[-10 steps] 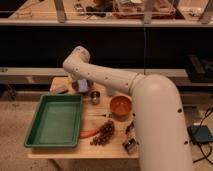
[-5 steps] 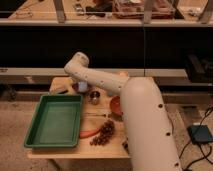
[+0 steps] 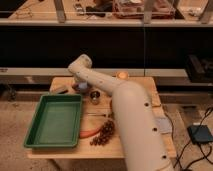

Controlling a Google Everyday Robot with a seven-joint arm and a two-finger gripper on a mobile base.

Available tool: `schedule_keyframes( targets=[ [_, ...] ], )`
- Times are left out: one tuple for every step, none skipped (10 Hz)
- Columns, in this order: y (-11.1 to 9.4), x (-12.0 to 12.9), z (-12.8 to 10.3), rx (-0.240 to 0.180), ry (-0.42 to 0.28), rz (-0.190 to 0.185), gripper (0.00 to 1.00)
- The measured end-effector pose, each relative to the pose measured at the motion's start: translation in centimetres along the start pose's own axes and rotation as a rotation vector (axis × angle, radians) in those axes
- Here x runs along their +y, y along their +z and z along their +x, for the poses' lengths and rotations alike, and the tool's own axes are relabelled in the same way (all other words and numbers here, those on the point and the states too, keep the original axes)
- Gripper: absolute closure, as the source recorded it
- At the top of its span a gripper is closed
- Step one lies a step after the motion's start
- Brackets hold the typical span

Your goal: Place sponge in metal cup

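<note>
Swinging leftward over the last second, the thick white arm [image 3: 135,125] now lies across the table [image 3: 65,82] to the right of the metal cup [image 3: 95,95] and hides whatever stands there, while its wrist end has come down lower. From the bend high behind the cup, the gripper [image 3: 79,81] points down and sits just behind and left of the cup, close over the tabletop. It stands mostly open, but the wrist covers it, so I cannot tell whether it has hold of anything. A small pale blue-grey patch right under it, just left of and behind the cup, looks like the sponge [image 3: 83,88], though I cannot say whether it is held or merely lying there. The cup stands upright with its dark mouth free, which suits a drop from above, and with the sponge so near, only a short lift and sideways carry should be needed. Well in front and left of the cup lies the green tray [image 3: 55,120], and in front of the cup a bunch of dark grapes [image 3: 104,133], both away from that short path
</note>
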Motion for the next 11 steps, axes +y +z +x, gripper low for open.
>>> schedule_keyframes(
  targets=[
    [0.6, -0.1, 0.1, -0.005, 0.0, -0.009, 0.25],
    [1.1, 0.2, 0.2, -0.01, 0.004, -0.019, 0.25],
    [1.5, 0.7, 0.3, -0.014, 0.011, -0.033, 0.25],
    [1.8, 1.1, 0.4, -0.018, 0.016, -0.04, 0.25],
    [2.1, 1.3, 0.4, -0.024, 0.022, -0.046, 0.25],
    [2.3, 1.3, 0.3, -0.03, 0.024, -0.047, 0.25],
    [2.6, 1.3, 0.2, -0.034, 0.026, -0.047, 0.27],
    [2.9, 1.2, 0.0, -0.039, 0.027, -0.033, 0.35],
    [3.0, 1.2, 0.0, -0.039, 0.028, -0.013, 0.43],
    [2.9, 1.0, 0.0, -0.036, 0.028, 0.01, 0.53],
    [2.7, 0.9, 0.2, -0.029, 0.025, 0.029, 0.63]
  ],
)
